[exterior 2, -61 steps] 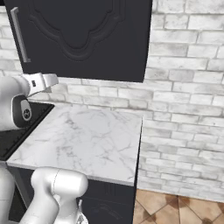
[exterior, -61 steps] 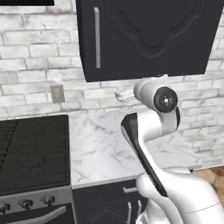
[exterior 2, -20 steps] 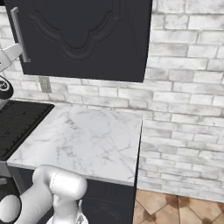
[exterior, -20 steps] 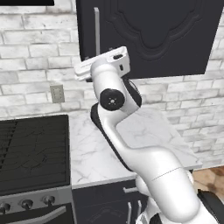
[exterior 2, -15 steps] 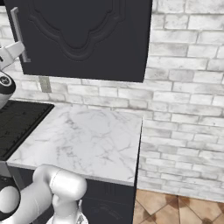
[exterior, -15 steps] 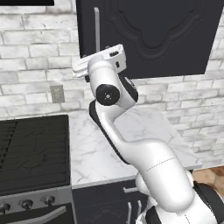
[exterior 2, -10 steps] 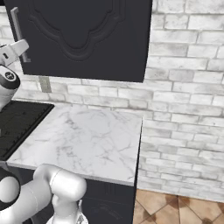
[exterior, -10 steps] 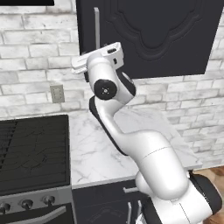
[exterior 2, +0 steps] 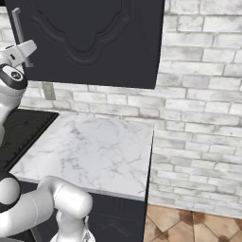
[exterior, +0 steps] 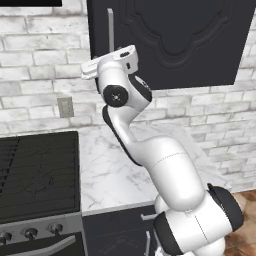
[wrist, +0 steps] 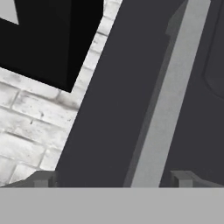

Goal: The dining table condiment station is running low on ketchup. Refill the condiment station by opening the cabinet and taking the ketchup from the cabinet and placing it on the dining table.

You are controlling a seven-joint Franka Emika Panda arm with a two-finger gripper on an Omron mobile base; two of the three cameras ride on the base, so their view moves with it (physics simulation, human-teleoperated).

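Note:
The black cabinet (exterior: 170, 40) hangs on the brick wall with its raised-panel door closed. Its long silver handle (exterior: 110, 27) runs down the door's left edge. My white hand (exterior: 117, 59) is raised just below and in front of that handle, and it shows at the left edge of the right base view (exterior 2: 21, 51). In the hand view the handle (wrist: 170, 87) runs slantwise down between my two fingertips. My gripper (wrist: 114, 178) is open, with one tip on each side of the bar and nothing gripped. The ketchup is hidden and the dining table is out of view.
A white marble counter (exterior 2: 90, 146) lies below the cabinet, with dark drawers under it. A black stove (exterior: 35, 170) adjoins it on the left. A wall outlet (exterior: 64, 106) sits on the brick. A black range hood or microwave hangs left of the door.
The arm has swung up and left from mid-counter to the cabinet's handle; over the last second the hand crept a little further left toward the bar. The jaws stayed open.

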